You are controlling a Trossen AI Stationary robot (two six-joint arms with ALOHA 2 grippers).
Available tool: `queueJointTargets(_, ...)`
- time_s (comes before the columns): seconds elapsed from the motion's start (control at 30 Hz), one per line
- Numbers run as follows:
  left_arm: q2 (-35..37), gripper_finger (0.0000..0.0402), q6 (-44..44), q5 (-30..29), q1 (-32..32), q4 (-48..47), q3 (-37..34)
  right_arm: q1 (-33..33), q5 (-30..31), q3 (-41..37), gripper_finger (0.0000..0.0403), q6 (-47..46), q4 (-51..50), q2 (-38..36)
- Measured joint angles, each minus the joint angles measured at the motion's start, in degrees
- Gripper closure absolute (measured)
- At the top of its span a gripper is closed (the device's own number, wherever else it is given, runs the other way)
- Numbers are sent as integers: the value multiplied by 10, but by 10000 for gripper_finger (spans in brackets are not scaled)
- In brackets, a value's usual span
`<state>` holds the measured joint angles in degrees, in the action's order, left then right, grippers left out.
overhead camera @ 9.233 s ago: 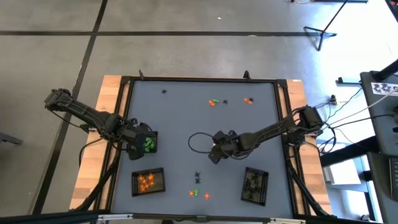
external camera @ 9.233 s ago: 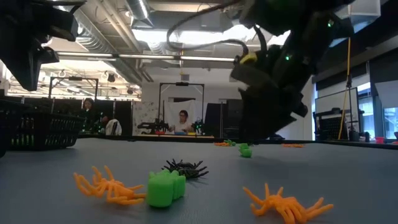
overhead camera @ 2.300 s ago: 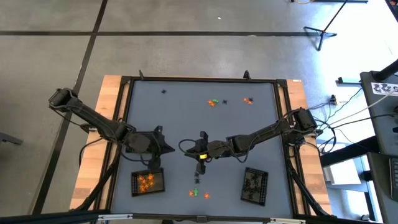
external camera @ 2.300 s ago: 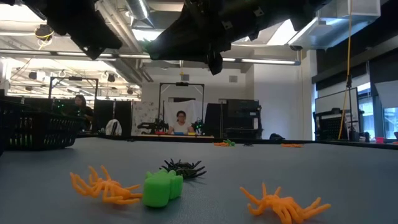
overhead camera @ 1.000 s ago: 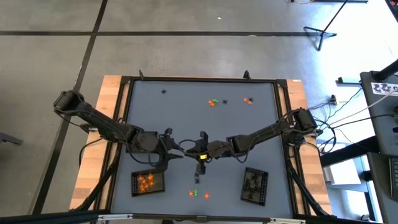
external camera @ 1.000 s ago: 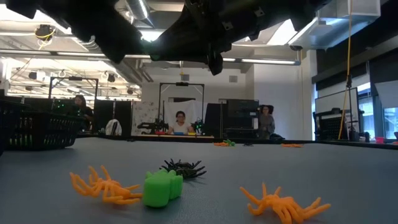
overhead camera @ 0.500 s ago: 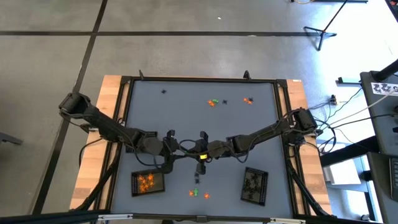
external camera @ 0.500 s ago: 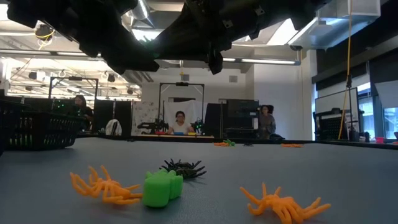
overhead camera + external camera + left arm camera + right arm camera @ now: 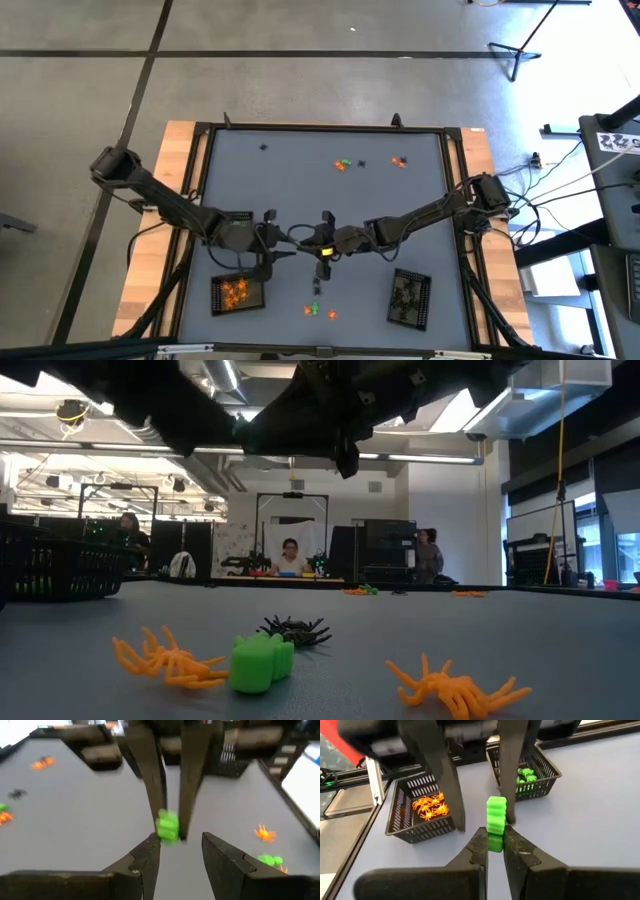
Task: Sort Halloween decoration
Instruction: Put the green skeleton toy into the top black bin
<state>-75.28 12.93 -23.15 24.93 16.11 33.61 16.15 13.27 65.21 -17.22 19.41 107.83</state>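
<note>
My right gripper (image 9: pixel 495 843) (image 9: pixel 322 248) is shut on a small bright green trinket (image 9: pixel 495 818) (image 9: pixel 167 826), above the table's middle. My left gripper (image 9: pixel 180 851) (image 9: pixel 285 243) faces it from the table's left, open. Its two fingers (image 9: pixel 511 775) stand on either side of the trinket, and I cannot tell whether one touches it. Loose trinkets lie near the front edge: orange spiders (image 9: pixel 170 658) (image 9: pixel 455 688), a green piece (image 9: pixel 260 664) and a black spider (image 9: pixel 296 630). More trinkets (image 9: pixel 343 164) lie at the far side. My right gripper pinches the green trinket's near end (image 9: pixel 495 839) between its two fingertips. The fingers slant down from the table's right side. The rest of the trinket sticks out past the fingertips, lifted clear of the table.
A black mesh tray with orange spiders (image 9: pixel 238 292) (image 9: pixel 425 812) stands front left. A tray with black pieces (image 9: pixel 410 297) stands front right. A tray with green pieces (image 9: pixel 530 774) (image 9: pixel 60 568) sits beneath my left arm. People stand in the room beyond the table.
My left arm has moved from over the tray with green pieces to the green trinket, and its gripper has opened. My right gripper has closed on the trinket and lifted it.
</note>
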Motion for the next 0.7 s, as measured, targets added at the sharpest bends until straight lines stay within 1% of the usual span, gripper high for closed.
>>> queueJointTargets(0.23,12,264,-1,-22,-1,13,1,-1,0,-1,370,0,-2,0)
queueJointTargets(0.53,12,264,1,-16,-2,12,1,-1,-3,-1,370,0,0,0)
queueJointTargets(0.7,-2,264,5,-13,-2,9,1,-1,-3,-1,370,0,1,0)
